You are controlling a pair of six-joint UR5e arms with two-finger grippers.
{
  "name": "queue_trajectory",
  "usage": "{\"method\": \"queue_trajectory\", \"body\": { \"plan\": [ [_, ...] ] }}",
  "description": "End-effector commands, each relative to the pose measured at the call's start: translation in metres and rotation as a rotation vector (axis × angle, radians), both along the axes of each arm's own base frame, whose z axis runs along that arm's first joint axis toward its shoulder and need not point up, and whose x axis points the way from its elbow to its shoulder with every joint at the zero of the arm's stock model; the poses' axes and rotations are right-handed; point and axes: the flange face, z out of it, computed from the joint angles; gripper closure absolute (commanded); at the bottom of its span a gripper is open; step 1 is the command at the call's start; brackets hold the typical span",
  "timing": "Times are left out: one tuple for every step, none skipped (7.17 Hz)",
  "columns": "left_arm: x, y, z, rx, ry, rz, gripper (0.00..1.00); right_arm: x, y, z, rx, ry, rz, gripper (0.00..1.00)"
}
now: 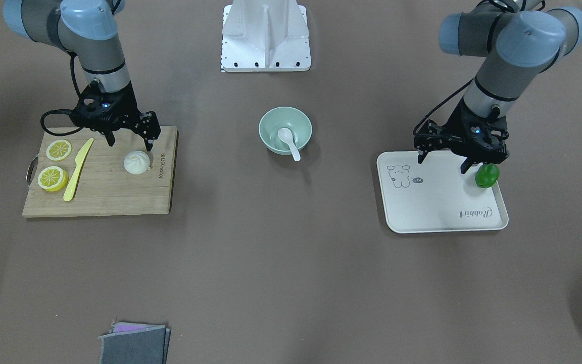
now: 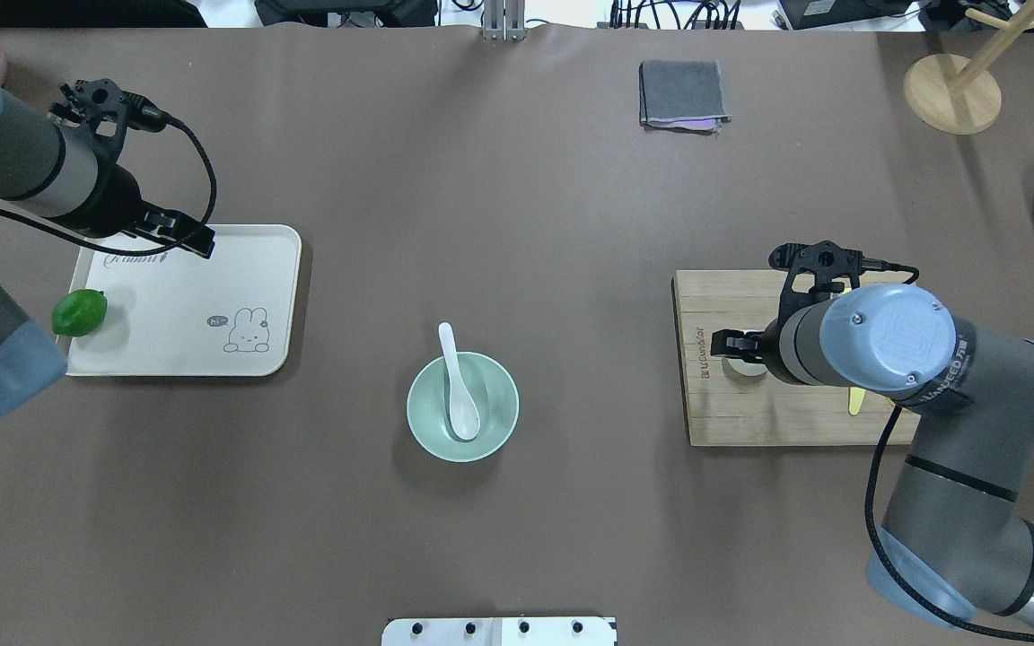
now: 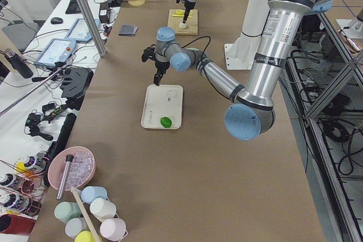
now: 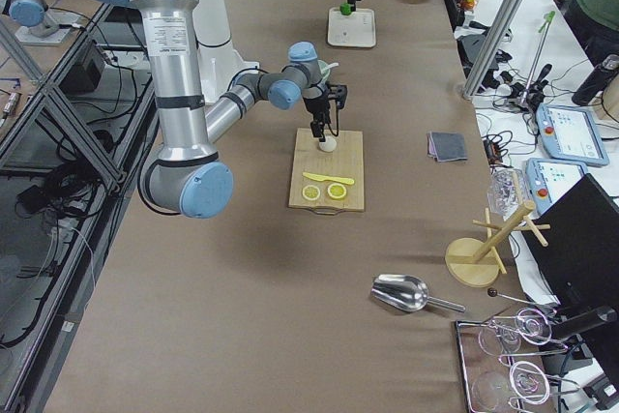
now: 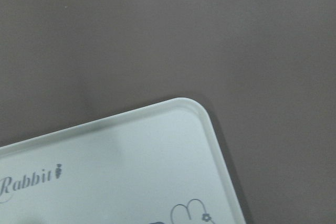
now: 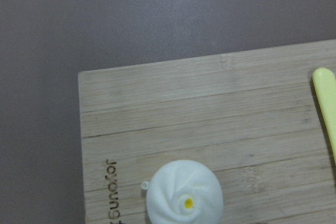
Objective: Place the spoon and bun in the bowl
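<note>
The white spoon (image 1: 289, 142) lies in the mint-green bowl (image 1: 271, 124) at the table's middle, its handle resting over the rim; both also show in the overhead view, spoon (image 2: 459, 386) and bowl (image 2: 427, 422). The white pleated bun (image 1: 137, 163) sits on the wooden cutting board (image 1: 114, 194). My right gripper (image 1: 129, 142) is open and empty, just above and behind the bun. The right wrist view shows the bun (image 6: 185, 195) at its bottom edge. My left gripper (image 1: 442, 162) is open and empty over the cream tray (image 1: 437, 205).
Two lemon slices (image 1: 59, 150) and a yellow plastic knife (image 1: 79, 169) lie on the board beside the bun. A green lime (image 1: 487, 175) sits on the tray's edge. A folded grey cloth (image 1: 134, 344) lies at the operators' edge. The robot base (image 1: 265, 38) stands behind the bowl.
</note>
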Motion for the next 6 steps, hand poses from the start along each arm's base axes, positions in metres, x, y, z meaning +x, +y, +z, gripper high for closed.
{"method": "queue_trajectory", "body": {
  "plan": [
    [-0.0042,-0.0004,0.0049,0.002,-0.006,0.002,0.02,-0.0146,0.004,0.0161,0.022,0.051,-0.005,0.23],
    [-0.004,-0.0006,0.0056,0.001,-0.007,0.002,0.02,-0.016,0.004,0.0183,0.028,0.059,-0.003,0.28],
    [-0.003,-0.0004,0.0047,0.002,-0.006,0.004,0.02,-0.0185,0.0025,0.0173,0.029,0.06,-0.002,0.38],
    [-0.0028,-0.0007,0.0052,0.001,-0.005,0.003,0.02,-0.0194,0.002,0.0148,0.03,0.055,0.0,0.55],
    [-0.003,-0.0004,0.0061,0.0,-0.006,0.003,0.02,-0.0235,-0.0001,0.0109,0.029,0.048,0.005,0.68],
    [-0.0028,-0.0007,0.0068,-0.003,-0.007,0.002,0.02,-0.0241,-0.0004,0.0092,0.03,0.045,0.006,0.83]
  ]
}}
